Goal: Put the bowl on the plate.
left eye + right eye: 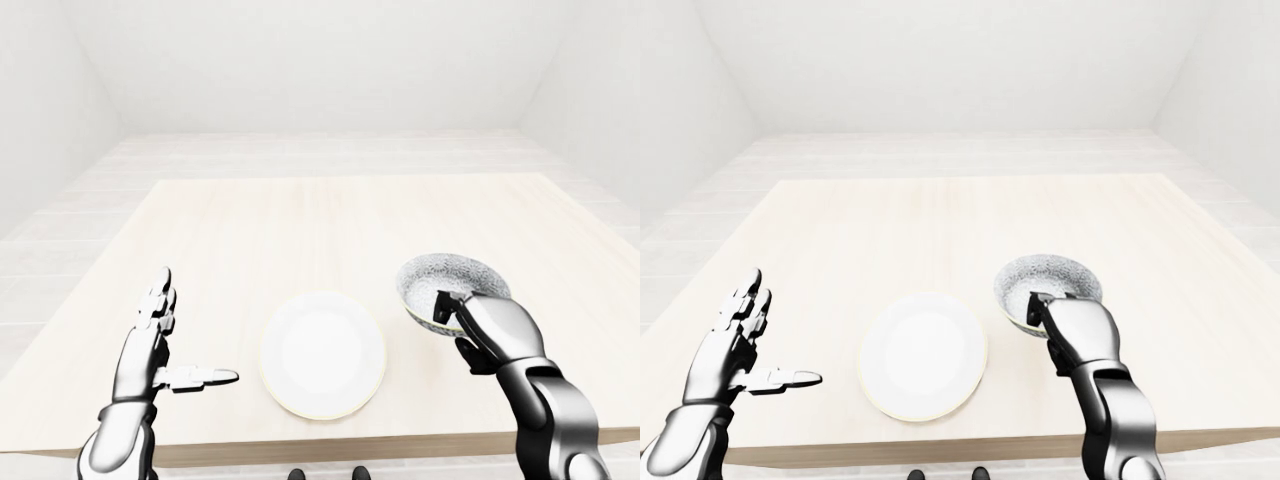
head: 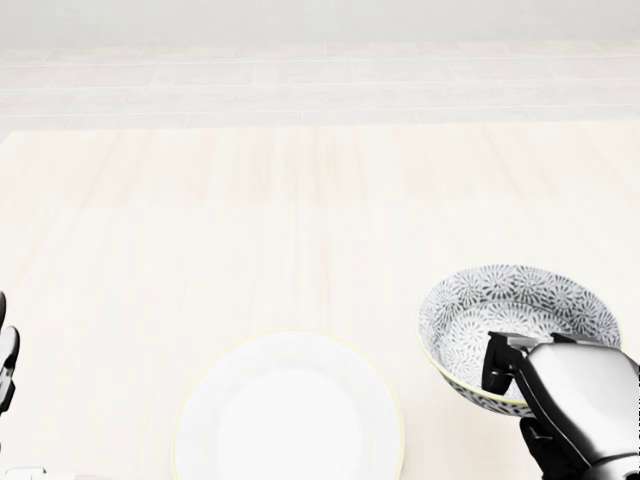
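Observation:
A grey-patterned bowl [image 1: 447, 279] is held in the air to the right of a plain white plate [image 1: 322, 355] on the pale wooden table [image 1: 300, 220]. My right hand [image 1: 456, 322] grips the bowl's near rim, with one finger hooked inside and the thumb under the outer wall. The bowl looks slightly tilted toward the hand, and a gap separates it from the plate. My left hand [image 1: 190, 338] hovers left of the plate, its fingers spread and thumb pointing right, holding nothing. In the head view the bowl [image 2: 515, 305] and plate [image 2: 290, 410] show closer.
The table's near edge [image 1: 330, 445] runs just below the plate. Pale floor and white walls surround the table, and nothing else stands on it.

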Motion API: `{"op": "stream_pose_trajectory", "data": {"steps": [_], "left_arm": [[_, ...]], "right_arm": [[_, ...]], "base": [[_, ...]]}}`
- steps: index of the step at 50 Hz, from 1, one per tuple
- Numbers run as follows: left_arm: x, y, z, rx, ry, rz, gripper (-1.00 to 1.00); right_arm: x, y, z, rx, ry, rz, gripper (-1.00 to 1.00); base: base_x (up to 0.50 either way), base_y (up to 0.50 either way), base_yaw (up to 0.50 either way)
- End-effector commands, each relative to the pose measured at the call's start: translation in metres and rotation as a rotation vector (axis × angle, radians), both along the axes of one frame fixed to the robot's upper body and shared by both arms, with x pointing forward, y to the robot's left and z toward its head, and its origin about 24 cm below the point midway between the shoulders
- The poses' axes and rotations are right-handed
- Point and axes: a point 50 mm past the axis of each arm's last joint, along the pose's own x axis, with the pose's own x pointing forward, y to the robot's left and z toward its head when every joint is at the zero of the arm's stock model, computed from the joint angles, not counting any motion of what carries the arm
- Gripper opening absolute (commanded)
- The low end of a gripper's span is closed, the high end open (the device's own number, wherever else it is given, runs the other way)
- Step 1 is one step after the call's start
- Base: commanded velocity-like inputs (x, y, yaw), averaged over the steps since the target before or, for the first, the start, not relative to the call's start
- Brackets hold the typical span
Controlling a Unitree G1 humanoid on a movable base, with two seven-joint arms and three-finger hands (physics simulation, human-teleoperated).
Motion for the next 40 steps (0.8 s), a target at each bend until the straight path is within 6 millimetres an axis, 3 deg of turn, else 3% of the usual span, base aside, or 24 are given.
{"op": "stream_pose_trajectory", "data": {"steps": [1,30,40], "left_arm": [[0.002,0.000,0.002,0.007,-0.010,-0.002,1.00],[0.004,0.001,0.003,0.015,-0.013,-0.002,1.00],[0.004,0.001,0.003,0.013,-0.013,0.001,1.00]], "right_arm": [[0.002,0.009,0.012,0.001,-0.078,0.033,-0.69],[0.016,0.066,0.014,0.026,-0.167,0.248,-0.68],[0.012,0.081,0.013,0.032,-0.191,0.305,-0.68]], "base": [[0.00,0.00,0.00],[0.00,0.00,0.00],[0.00,0.00,0.00]]}}
